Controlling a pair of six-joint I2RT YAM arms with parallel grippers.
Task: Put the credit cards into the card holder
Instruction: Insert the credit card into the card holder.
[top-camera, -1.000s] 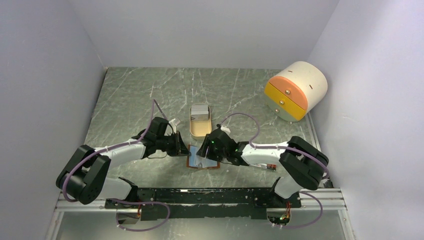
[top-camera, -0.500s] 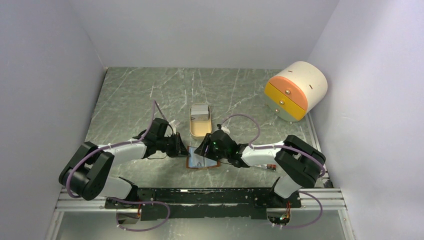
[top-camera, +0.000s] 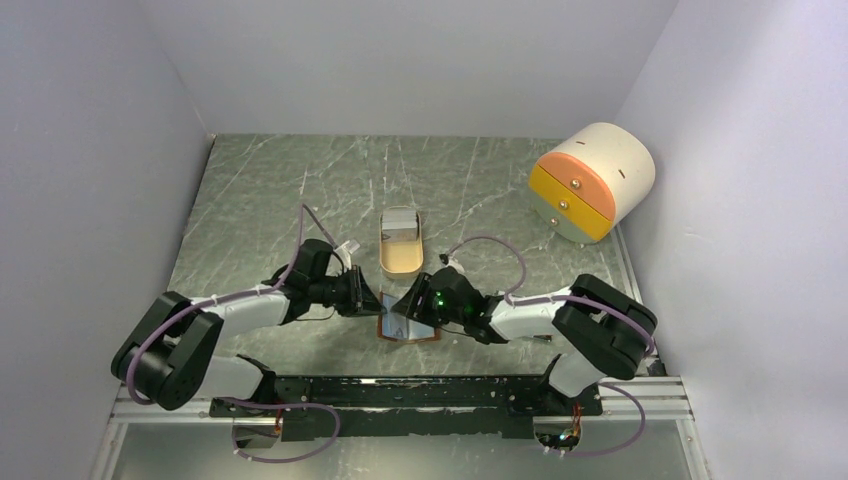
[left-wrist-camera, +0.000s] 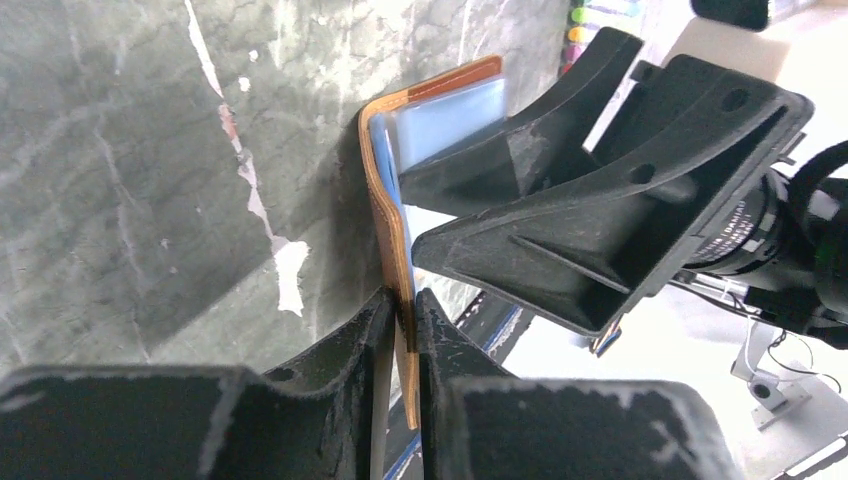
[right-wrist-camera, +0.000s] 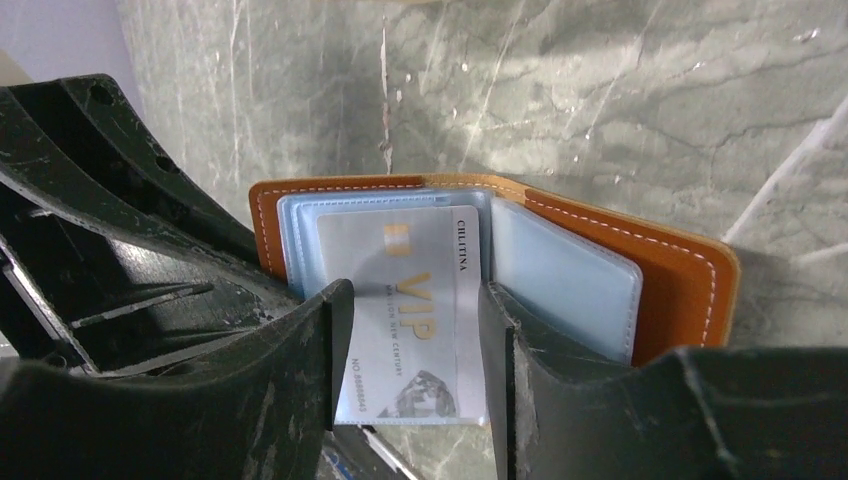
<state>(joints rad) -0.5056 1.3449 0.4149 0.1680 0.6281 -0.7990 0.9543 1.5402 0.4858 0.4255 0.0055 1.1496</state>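
The brown leather card holder (top-camera: 408, 325) lies open on the table between both arms. My left gripper (left-wrist-camera: 403, 312) is shut on the edge of its left flap and holds that flap upright (left-wrist-camera: 385, 190). In the right wrist view the card holder (right-wrist-camera: 685, 270) shows clear sleeves inside. A grey-white credit card (right-wrist-camera: 415, 310) printed "VIP" has its top end in the left sleeve. My right gripper (right-wrist-camera: 412, 340) has its jaws against the card's two long edges. The card's near end lies within the holder. A light blue card is not distinguishable.
A tan open tin (top-camera: 400, 242) stands just behind the card holder. A white round drawer unit (top-camera: 592, 180) with orange and yellow fronts sits at the back right. Coloured pens (left-wrist-camera: 592, 18) show at the top of the left wrist view. A black rail (top-camera: 400, 390) runs along the near edge.
My right gripper has shifted slightly toward the near edge over the card holder. My left gripper has kept its hold and hardly moved.
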